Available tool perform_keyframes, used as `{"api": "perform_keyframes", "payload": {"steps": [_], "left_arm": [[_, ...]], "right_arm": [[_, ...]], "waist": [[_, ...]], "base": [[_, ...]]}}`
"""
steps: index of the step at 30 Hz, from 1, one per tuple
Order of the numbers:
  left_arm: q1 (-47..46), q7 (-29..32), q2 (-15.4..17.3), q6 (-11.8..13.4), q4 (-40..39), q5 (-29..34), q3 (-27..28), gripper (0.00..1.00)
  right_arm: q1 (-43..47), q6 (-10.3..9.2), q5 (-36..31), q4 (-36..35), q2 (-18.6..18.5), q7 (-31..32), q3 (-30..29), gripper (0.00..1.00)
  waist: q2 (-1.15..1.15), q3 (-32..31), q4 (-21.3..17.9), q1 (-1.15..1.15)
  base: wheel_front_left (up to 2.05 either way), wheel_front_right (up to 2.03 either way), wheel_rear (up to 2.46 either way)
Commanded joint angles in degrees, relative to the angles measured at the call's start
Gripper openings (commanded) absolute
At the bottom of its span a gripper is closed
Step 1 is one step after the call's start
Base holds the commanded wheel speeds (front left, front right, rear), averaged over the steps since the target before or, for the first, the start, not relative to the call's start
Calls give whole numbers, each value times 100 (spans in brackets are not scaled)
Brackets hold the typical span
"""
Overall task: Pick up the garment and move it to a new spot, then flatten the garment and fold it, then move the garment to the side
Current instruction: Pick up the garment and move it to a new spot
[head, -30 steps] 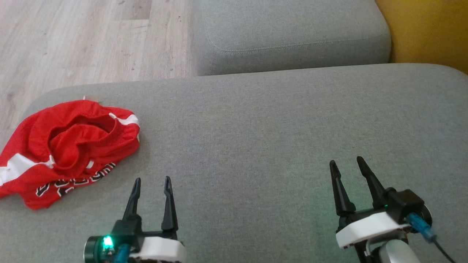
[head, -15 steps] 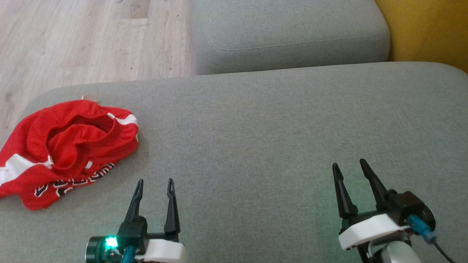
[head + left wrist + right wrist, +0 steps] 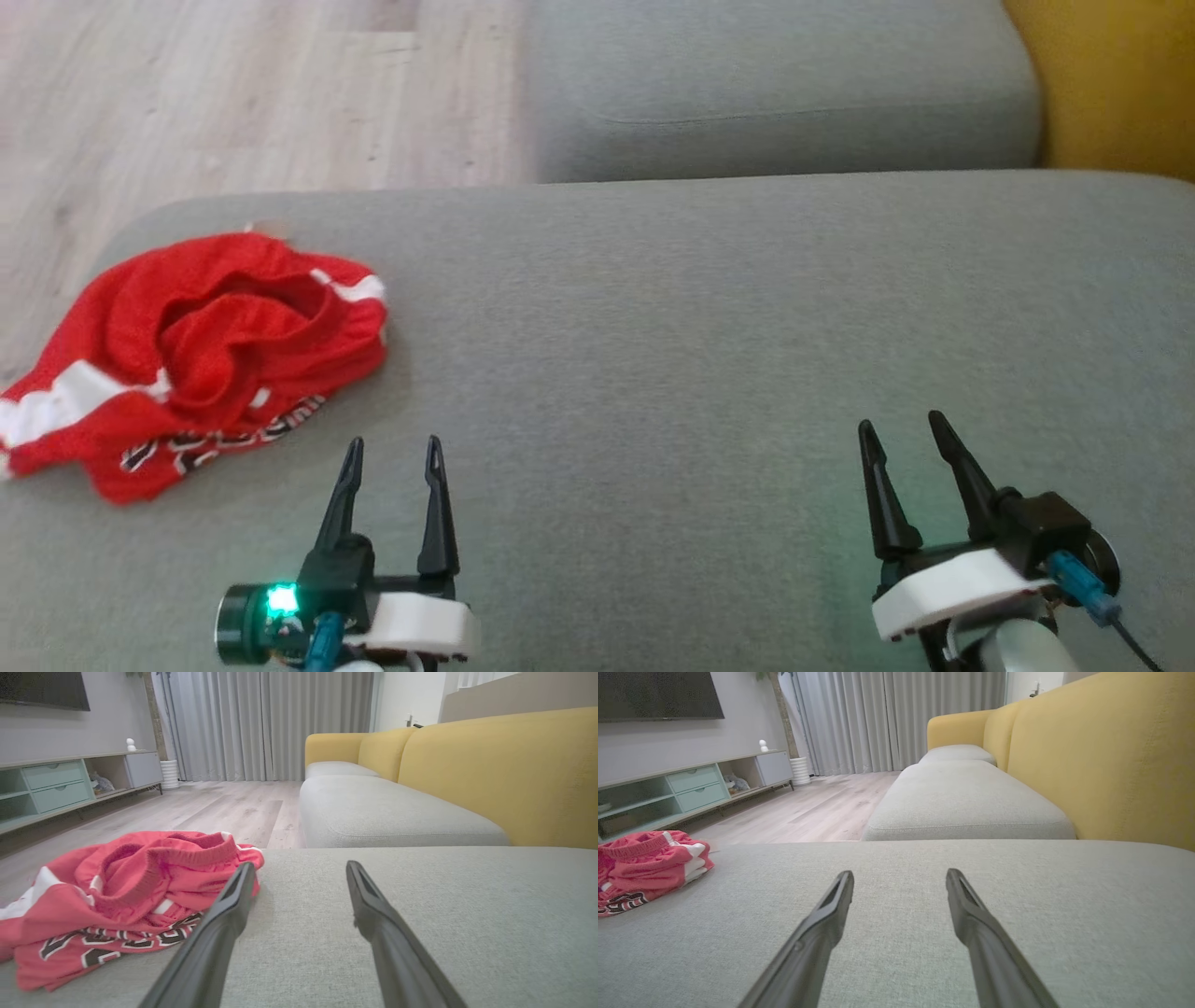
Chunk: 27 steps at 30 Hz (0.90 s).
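Observation:
The garment [image 3: 196,359] is a crumpled red pair of shorts with white stripes and black-and-white lettering, lying at the left end of the grey sofa cushion [image 3: 700,327]. It also lies to the left in the left wrist view as the garment [image 3: 121,896] and at the far left in the right wrist view as the garment [image 3: 640,868]. My left gripper [image 3: 392,453] hovers open just right of and nearer than the shorts, with nothing between its fingers. My right gripper [image 3: 904,431] stands open over bare cushion far to the right.
A second grey cushion [image 3: 775,84] lies beyond, with the yellow sofa back [image 3: 1111,84] at the right. Wooden floor [image 3: 233,93] borders the cushion's left and far edge. A low cabinet [image 3: 56,788] and curtains [image 3: 271,723] stand across the room.
The head camera has shifted, so the whole scene slid slightly right. Both grippers stay open; the left gripper's tips sit a little closer to the shorts' lower right edge.

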Motion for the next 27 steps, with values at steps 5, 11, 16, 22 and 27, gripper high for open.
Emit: {"api": "perform_keyframes", "payload": {"steps": [5,11,16,22,27], "left_arm": [[-348,-71,22,76,-242,65,267,100],[-405,-71,22,125,-326,41,393,100],[-382,-71,22,199,-400,-4,499,100],[-325,-71,22,271,-501,-47,668,100],[-388,-71,22,259,-596,51,842,100]], "right_arm": [[-182,-4,-2,-191,-50,-68,198,100],[-254,-4,-100,-197,-50,-68,238,100],[-288,-4,-183,-195,-50,-68,212,100],[-308,-4,-255,-175,-50,-68,162,100],[-388,-4,-363,-184,-50,-68,162,100]], "waist": [[0,172,570,0],[0,347,1230,0],[0,430,1770,0],[0,483,2239,0],[0,664,2373,0]], "base": [[0,0,0],[0,0,0],[0,0,0],[0,0,0],[0,0,0]]}}
